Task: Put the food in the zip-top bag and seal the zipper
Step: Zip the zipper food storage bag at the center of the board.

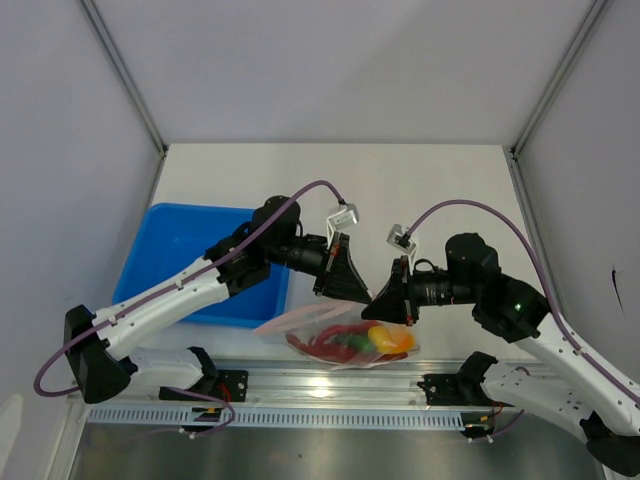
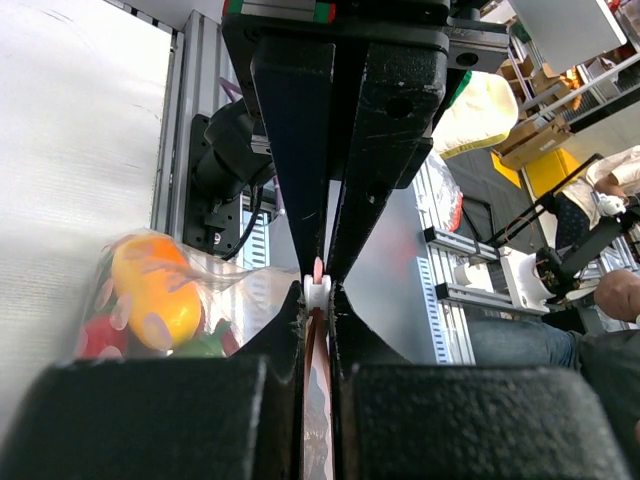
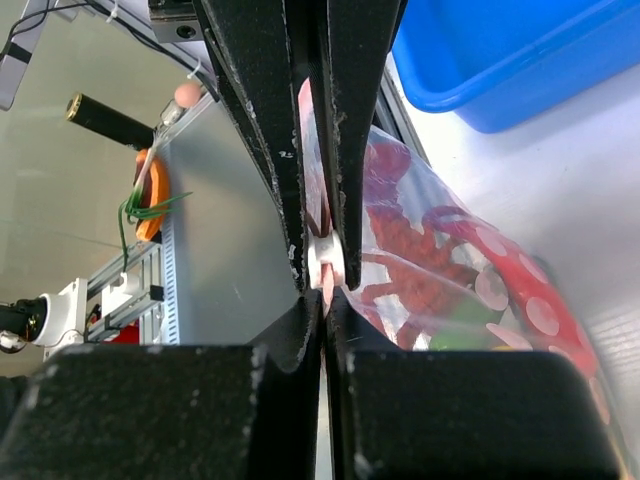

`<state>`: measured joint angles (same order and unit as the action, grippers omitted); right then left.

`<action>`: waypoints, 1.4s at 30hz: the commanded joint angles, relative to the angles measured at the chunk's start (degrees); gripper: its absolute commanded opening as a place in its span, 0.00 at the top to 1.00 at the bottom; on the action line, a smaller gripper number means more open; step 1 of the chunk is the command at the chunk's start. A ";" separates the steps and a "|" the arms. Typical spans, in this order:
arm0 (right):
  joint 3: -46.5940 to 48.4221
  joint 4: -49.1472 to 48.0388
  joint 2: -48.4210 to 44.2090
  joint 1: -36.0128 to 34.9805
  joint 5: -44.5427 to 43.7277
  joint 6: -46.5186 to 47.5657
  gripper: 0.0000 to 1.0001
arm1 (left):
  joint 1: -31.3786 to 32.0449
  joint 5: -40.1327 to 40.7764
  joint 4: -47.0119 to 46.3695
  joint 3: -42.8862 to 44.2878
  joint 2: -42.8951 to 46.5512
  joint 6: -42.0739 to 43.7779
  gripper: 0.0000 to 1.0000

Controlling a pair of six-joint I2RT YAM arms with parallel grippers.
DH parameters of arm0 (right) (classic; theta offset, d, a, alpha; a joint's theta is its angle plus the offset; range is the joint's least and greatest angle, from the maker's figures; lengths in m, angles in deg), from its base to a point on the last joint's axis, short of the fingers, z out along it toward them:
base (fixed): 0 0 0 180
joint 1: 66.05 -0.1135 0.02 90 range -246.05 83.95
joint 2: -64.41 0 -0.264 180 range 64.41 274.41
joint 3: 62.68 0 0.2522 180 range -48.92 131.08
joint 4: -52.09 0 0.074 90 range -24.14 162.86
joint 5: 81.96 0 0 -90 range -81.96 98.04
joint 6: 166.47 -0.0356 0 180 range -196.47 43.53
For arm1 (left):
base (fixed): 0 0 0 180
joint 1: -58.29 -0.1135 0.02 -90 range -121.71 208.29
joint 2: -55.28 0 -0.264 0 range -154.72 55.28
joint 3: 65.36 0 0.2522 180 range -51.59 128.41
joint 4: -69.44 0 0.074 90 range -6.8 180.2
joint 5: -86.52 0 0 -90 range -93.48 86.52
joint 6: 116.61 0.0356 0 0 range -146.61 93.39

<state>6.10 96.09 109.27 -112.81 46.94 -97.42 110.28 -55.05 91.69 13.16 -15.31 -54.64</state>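
A clear, crinkly zip-top bag (image 1: 335,328) hangs above the white tabletop (image 1: 420,190), close to the near edge. It hangs just beyond a metal rail (image 1: 330,385) and just to the right of the near corner of a blue plastic tray (image 1: 190,250).

In the top view, the bag's long axis runs left to right. Its mouth faces up.

The bag is full. Slim red chili peppers (image 1: 322,343) fill the left and middle. A dark green piece (image 1: 352,346) lies among them. A yellow-orange oval fruit (image 1: 388,338) sits at the right end. Up close, the plastic shows pale round spots.

The left claw (image 1: 355,293) and the right claw (image 1: 382,298) meet tip to tip at the bag's top edge, just beside each other.

In the left wrist view, the left claw's fingers (image 2: 300,200) are pressed together on the zipper (image 2: 317,270), the thin pale pink strip. The fruit shows through the plastic on the left.

In the right wrist view, the right claw's fingers (image 3: 345,150) are likewise pinched on the pink strip. The chilies show red behind them, and the tray lies beyond.
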 commanded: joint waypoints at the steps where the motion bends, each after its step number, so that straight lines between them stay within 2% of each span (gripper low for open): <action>1: 0.96 -4.57 -0.74 -0.08 0.39 -0.58 1.00 | -0.13 0.07 -1.46 1.69 1.68 0.17 0.99; 4: 0.52 -4.40 -2.05 -0.17 -2.41 -1.02 1.00 | -0.31 0.50 -1.37 1.17 1.94 0.26 1.00; 5: 0.52 -4.05 -2.67 -0.08 -6.86 -1.20 1.00 | -0.31 0.68 -1.02 1.17 2.03 0.69 0.99; 9: -1.06 -5.80 -5.66 -0.17 -13.74 -4.35 1.00 | -0.39 1.91 1.60 0.03 2.73 2.54 1.00; 14: -1.06 -7.56 -8.29 -0.17 -18.41 -8.14 1.00 | -0.39 5.77 6.09 -2.43 4.58 5.88 0.99; 23: 3.68 -4.93 -9.18 -0.17 -28.69 -9.64 1.00 | -0.39 5.96 9.61 -2.96 5.46 7.03 0.99; 26: 3.77 -4.49 -8.65 -0.08 -26.09 -8.68 1.00 | -0.39 5.78 9.18 -2.70 5.99 6.76 1.00; 28: 4.12 -3.70 -6.03 -0.08 -21.17 -7.27 1.00 | -0.39 4.82 8.82 -1.74 5.81 6.50 0.99; 30: 4.30 -2.73 -3.74 -0.08 -12.30 -4.81 1.00 | -0.39 3.94 9.17 0.53 4.76 6.59 0.99; 31: 4.30 -2.21 -1.81 -0.08 -9.39 -3.93 0.92 | -0.39 3.15 9.26 0.90 4.58 6.59 0.99; 32: 4.48 -1.42 -1.01 -0.08 -6.32 -2.36 0.68 | -0.39 2.80 9.35 1.86 4.32 6.59 0.99; 33: 5.00 -0.54 -0.57 -0.08 -5.94 -1.65 0.59 | -0.39 2.71 9.52 2.22 4.06 6.59 0.99; 35: 5.35 1.83 0.05 -0.08 -5.67 0.02 0.47 | -0.39 2.35 9.79 3.36 3.79 6.76 0.99; 39: 6.32 4.65 -0.65 -0.08 -4.62 4.68 0.45 | -0.39 1.83 10.14 3.80 3.88 6.76 0.99; 42: 6.68 6.15 -0.13 -0.08 -1.03 6.27 0.48 | -0.39 1.39 9.97 3.89 3.88 6.59 0.99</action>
<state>9.91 100.71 109.75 -112.85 40.80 -95.43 110.13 -51.31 102.79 14.42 -11.81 -48.85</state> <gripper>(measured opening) 0.530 0.039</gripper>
